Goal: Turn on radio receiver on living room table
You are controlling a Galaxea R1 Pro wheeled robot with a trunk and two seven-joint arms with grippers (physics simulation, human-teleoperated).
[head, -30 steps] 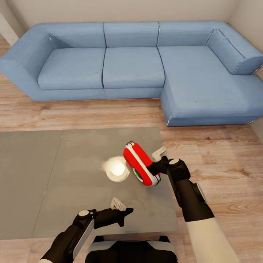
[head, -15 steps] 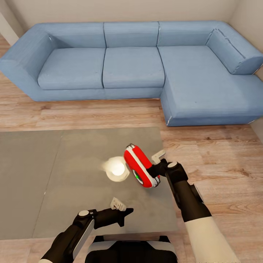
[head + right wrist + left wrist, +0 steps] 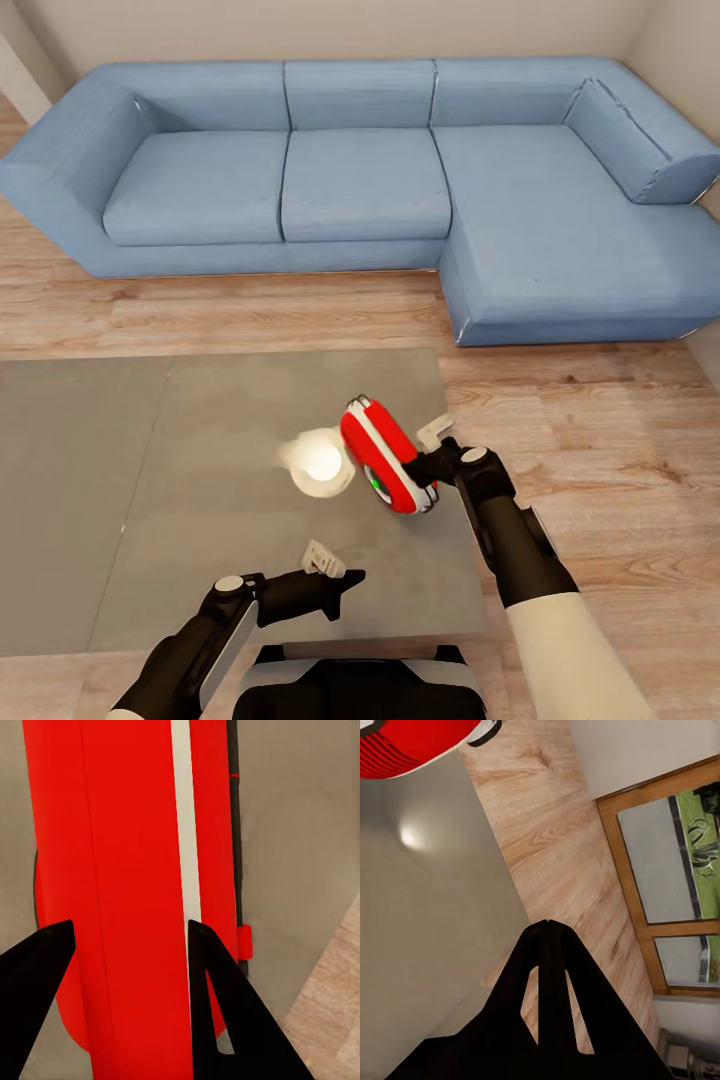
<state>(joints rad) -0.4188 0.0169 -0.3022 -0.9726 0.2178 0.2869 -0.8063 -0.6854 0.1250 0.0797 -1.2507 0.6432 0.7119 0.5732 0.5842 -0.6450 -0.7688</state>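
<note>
The red radio receiver [image 3: 385, 455] with its white trim band is held tilted above the glossy grey table [image 3: 150, 500], near the table's right edge. A green spot glows low on its face. My right gripper [image 3: 420, 468] has hold of its right side. In the right wrist view the gripper's fingers are spread across the radio's red body [image 3: 120, 870]. My left gripper [image 3: 350, 578] hovers over the table's near edge, shut and empty, its fingertips [image 3: 547, 926] together. The radio's edge [image 3: 412, 742] shows in the left wrist view.
A large blue L-shaped sofa [image 3: 360, 180] runs along the far side and wraps round to the right. Light wood floor [image 3: 600, 440] lies between sofa and table. A bright lamp glare [image 3: 320, 462] reflects on the tabletop beside the radio. A wood-framed window [image 3: 675, 870] shows past the left gripper.
My right wrist has slid slightly nearer to me, still holding the radio, which has shifted a touch. The left arm has not moved.
</note>
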